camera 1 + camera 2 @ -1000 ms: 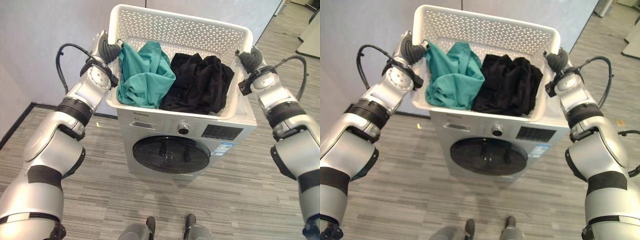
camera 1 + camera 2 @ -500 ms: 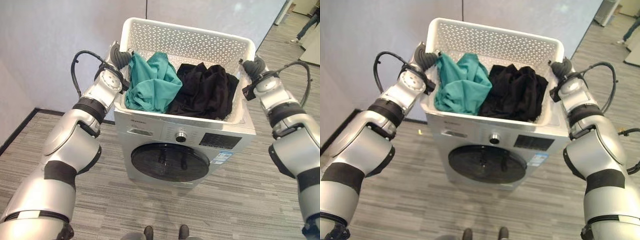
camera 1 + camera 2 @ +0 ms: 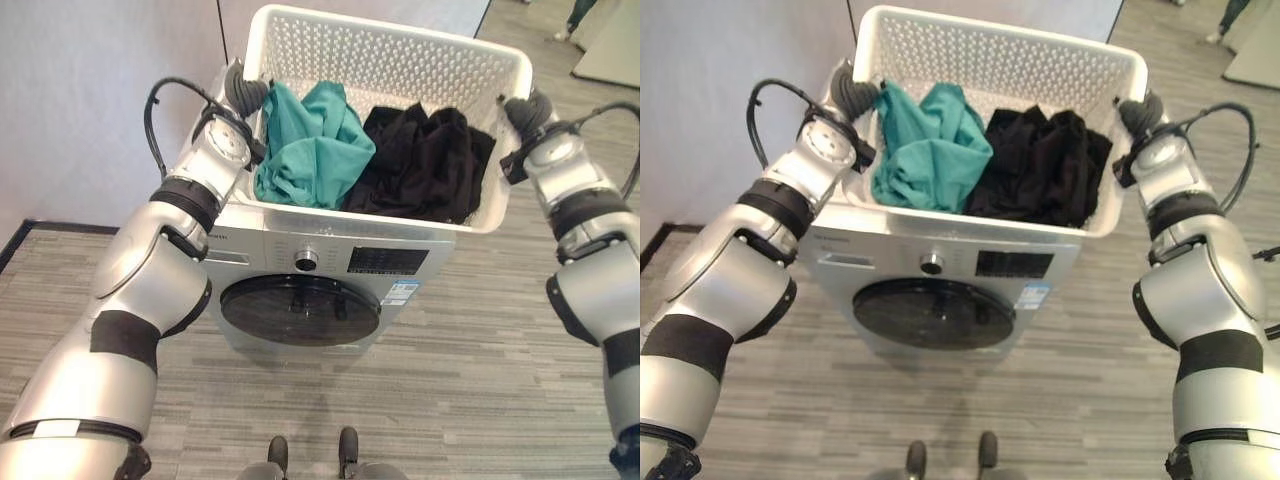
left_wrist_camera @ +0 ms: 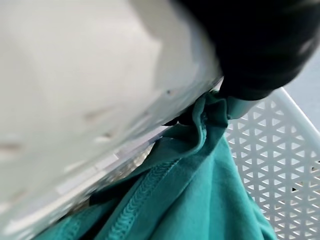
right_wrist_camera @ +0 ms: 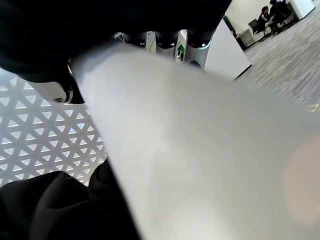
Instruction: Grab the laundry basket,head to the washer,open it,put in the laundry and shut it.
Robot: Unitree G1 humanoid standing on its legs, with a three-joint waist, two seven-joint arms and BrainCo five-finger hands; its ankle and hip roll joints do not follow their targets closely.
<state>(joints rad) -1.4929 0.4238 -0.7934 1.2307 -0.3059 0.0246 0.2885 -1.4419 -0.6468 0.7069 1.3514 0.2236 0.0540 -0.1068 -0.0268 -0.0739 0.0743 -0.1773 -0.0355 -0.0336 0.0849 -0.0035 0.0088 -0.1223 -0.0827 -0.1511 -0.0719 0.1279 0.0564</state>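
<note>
The white laundry basket (image 3: 395, 60), holding teal clothing (image 3: 312, 145) and black clothing (image 3: 425, 165), sits atop the closed washer (image 3: 300, 270), with the left hand (image 3: 243, 92) and right hand (image 3: 527, 108) each curled around an end rim

The left hand (image 3: 240, 92) and right hand (image 3: 527, 110) grip the laundry basket's (image 3: 400, 60) end rims, fingers curled over the plastic. The basket covers the washer's (image 3: 300, 262) top. At the upper right, the frame edge cuts off a person's legs (image 3: 578, 14).
</note>
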